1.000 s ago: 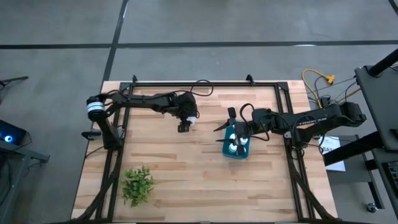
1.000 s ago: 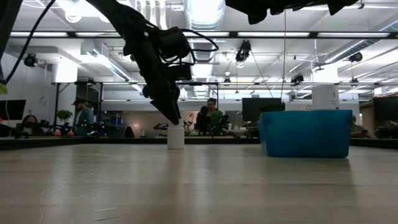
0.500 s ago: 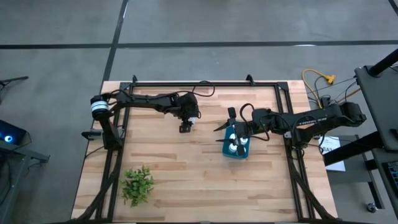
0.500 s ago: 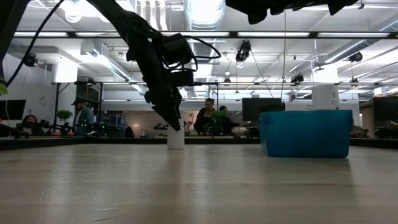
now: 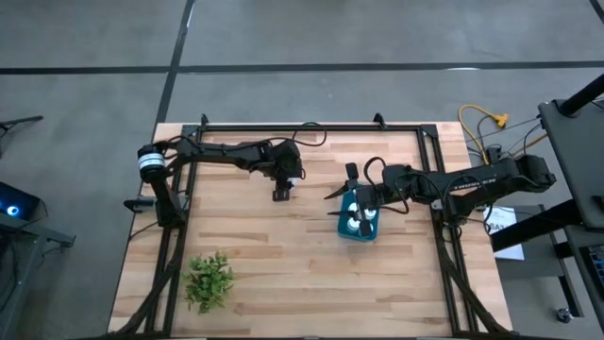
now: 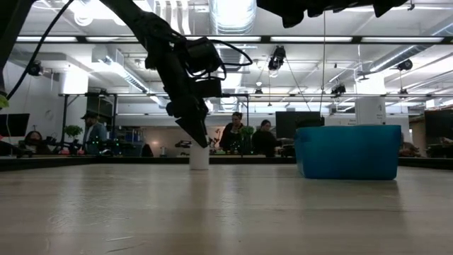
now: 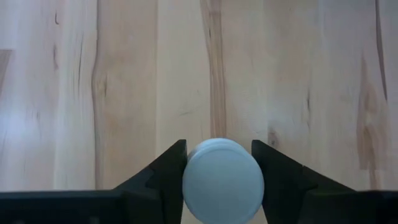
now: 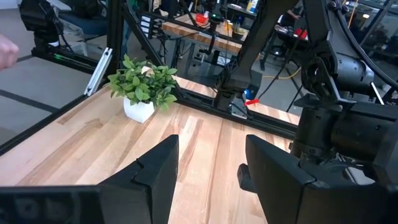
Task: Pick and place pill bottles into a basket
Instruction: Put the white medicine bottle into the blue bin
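Pill bottle [image 7: 224, 179], white and round-capped, stands upright between the left pincer [image 7: 219, 177] fingers, which are clenched against its sides, toward the tabletop's [image 5: 283, 264] far edge. Right pincer [image 5: 351, 196], parted and grasping nothing, hovers over the teal basket [image 5: 359, 223] holding more white bottles [image 5: 353, 225].

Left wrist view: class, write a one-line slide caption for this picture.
Left gripper closes its dark fingers around a white pill bottle standing upright on the wooden table.
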{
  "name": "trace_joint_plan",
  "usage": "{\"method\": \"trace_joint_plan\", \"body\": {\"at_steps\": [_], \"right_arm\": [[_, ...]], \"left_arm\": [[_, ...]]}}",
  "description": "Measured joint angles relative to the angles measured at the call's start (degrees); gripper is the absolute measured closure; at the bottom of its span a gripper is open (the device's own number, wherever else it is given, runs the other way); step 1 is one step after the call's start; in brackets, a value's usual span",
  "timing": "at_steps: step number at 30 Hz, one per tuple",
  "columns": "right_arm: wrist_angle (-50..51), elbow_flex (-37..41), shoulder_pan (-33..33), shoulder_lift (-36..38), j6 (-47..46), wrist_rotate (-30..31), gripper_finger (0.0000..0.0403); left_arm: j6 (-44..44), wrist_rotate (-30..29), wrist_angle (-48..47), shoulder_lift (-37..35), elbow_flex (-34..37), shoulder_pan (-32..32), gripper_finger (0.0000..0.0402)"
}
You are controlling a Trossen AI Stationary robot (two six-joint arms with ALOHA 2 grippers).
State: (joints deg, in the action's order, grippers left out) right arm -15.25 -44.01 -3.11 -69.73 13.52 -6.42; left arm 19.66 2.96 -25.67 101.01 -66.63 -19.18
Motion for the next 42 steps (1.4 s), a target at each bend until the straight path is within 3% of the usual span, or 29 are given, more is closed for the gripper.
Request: {"method": "trace_joint_plan", "body": {"at_steps": [8, 16, 28, 35, 42], "right_arm": [[0.0, 0.0, 0.0, 0.0, 0.04, 0.0, 0.0225], [0.0, 0.02, 0.0, 0.0, 0.43, 0.0, 0.0225], [-0.13, 0.04, -2.09, 0.0, 5.32, 0.64, 0.0225], [0.0, -0.13, -5.13, 0.0, 11.34, 10.57, 0.0225], [0.37, -2.03, -8.24, 0.02, 15.89, 18.38, 0.0219]], "left_arm": [[-1.23, -0.07, -1.4, -0.67, -0.25, 0.04, 0.0261], [-9.99, 4.42, -0.55, -4.55, -0.48, 0.5, 0.0261], [-25.54, 10.82, 8.16, -15.73, 0.5, 3.23, 0.0261], [-30.27, 11.84, 15.58, -21.2, 1.67, 6.52, 0.0261], [-34.39, 11.8, 26.38, -25.21, 8.37, 7.84, 0.0261]]}}
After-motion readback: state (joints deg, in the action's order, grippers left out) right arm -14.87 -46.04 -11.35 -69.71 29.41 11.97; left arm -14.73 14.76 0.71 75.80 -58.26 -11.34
